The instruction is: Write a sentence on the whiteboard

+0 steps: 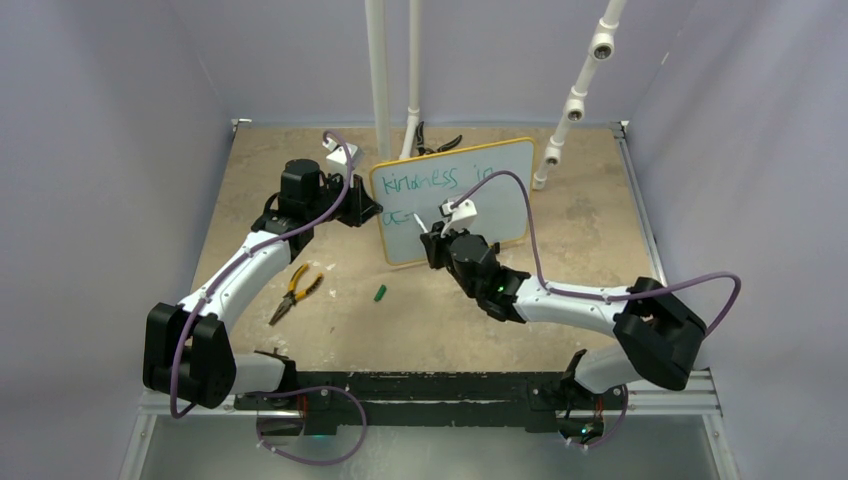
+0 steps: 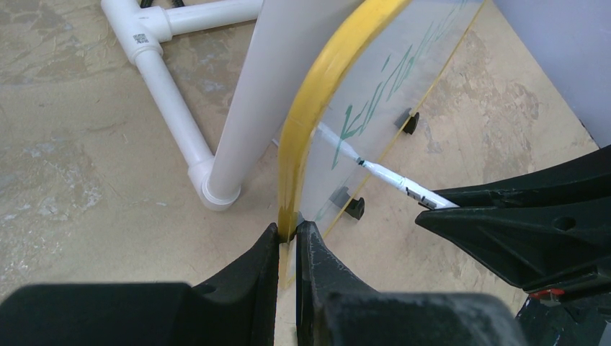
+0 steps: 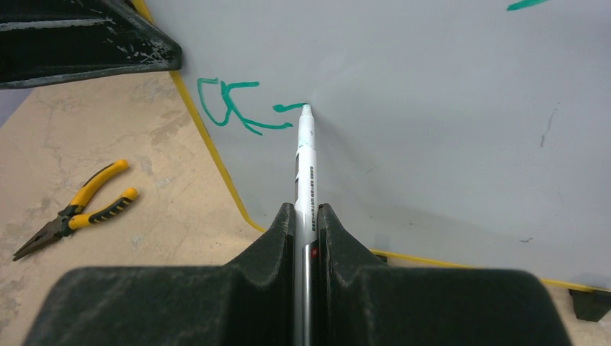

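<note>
Whiteboard (image 1: 497, 214) edge pinched by the left gripper (image 2: 288, 234); right gripper (image 3: 308, 216) squeezes a marker (image 3: 305, 151), tip on the sentence's (image 1: 425, 182) second line. Pliers (image 1: 293, 291), green cap (image 1: 380, 293) nearby.

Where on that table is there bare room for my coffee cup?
Roomiest: the bare stretch right of the whiteboard, to the table's right edge. Also the front middle, between the green cap and the right arm. Crowded: the board's left half, where the left tool clamps its edge and the right tool holds the marker, and behind it among the pipes.
</note>
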